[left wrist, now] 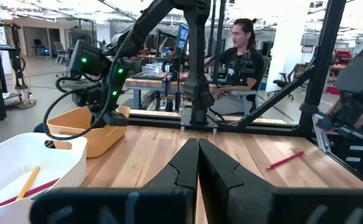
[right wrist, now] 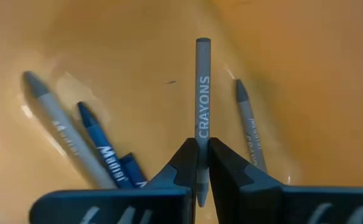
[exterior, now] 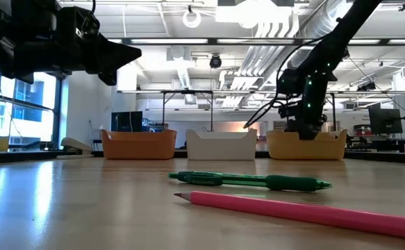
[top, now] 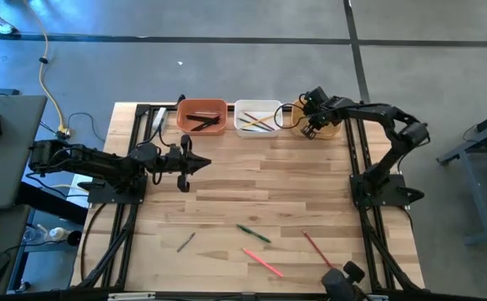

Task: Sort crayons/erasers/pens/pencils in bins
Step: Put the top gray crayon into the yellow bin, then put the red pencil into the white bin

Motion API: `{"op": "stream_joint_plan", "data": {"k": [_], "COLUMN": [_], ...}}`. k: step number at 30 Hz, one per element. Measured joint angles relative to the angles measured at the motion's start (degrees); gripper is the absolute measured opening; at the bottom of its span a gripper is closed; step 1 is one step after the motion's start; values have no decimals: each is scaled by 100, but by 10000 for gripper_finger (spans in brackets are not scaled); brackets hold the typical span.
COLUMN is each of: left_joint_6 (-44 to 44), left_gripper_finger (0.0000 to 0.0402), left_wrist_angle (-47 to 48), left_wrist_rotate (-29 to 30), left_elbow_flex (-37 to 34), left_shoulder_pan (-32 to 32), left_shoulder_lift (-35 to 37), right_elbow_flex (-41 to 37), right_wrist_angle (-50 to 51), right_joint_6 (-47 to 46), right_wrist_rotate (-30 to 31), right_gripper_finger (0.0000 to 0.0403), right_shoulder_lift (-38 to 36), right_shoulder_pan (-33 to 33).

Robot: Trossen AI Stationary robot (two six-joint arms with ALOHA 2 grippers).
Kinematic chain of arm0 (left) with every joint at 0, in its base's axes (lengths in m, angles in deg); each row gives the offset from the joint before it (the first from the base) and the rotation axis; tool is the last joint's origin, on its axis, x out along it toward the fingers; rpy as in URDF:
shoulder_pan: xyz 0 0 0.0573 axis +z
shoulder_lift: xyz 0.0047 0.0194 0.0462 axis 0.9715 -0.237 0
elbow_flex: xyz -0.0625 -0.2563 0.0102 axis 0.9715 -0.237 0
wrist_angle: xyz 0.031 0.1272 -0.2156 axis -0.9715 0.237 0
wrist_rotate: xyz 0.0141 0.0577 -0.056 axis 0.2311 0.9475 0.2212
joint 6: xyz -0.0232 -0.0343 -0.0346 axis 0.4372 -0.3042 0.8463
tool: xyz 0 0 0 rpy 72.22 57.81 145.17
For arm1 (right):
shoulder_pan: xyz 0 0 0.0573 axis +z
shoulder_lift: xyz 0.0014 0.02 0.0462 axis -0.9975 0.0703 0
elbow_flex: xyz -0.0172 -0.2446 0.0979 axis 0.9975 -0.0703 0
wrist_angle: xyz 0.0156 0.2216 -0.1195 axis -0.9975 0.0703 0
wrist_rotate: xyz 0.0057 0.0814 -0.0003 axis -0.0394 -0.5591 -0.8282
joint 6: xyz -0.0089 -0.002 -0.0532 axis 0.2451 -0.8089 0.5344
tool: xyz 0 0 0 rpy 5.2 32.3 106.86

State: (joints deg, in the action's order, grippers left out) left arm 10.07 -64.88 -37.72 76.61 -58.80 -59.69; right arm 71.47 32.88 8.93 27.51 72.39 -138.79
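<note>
One grey crayon (right wrist: 203, 106) pinched in right gripper (right wrist: 199, 163) jaws over yellow-orange bin (top: 337, 125), left gripper (left wrist: 198, 163) jaws clenched empty.

A robotics lab is showing here: exposed ceiling ducts (exterior: 285, 28), workbenches with monitors (exterior: 386, 119), a person (left wrist: 240, 59) sitting behind the wooden tabletop (top: 260, 180).

Bins: terracotta-orange (top: 201, 117), white (top: 257, 118), yellow-orange (exterior: 306, 145). Table (top: 251, 209): light wood. Pen (exterior: 251, 182): green. Pencil (exterior: 306, 211): pink. Held crayon (right wrist: 202, 112): grey.
</note>
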Motion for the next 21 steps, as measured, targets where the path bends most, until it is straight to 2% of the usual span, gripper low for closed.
{"op": "stream_joint_plan", "data": {"k": [5,12,15,18,21], "left_joint_6": [-4,6,9,9,-1], "left_gripper_finger": [1,0,0,0,0], "left_wrist_angle": [4,7,7,7,9], "left_wrist_rotate": [0,-2,-2,-2,-2], "left_elbow_flex": [0,0,0,0,0], "left_shoulder_pan": [0,0,0,0,0], "left_shoulder_lift": [0,0,0,0,0], "right_elbow_flex": [4,7,7,7,5], "right_wrist_angle": [-73,-69,-33,95,189], "right_joint_6": [-124,-288,-390,-437,-535], "right_wrist_rotate": [7,65,90,97,35], "right_gripper_finger": [22,105,124,109,61], "right_shoulder_lift": [14,1,-110,-396,-826], "right_shoulder_pan": [-48,-46,-17,129,420]}}
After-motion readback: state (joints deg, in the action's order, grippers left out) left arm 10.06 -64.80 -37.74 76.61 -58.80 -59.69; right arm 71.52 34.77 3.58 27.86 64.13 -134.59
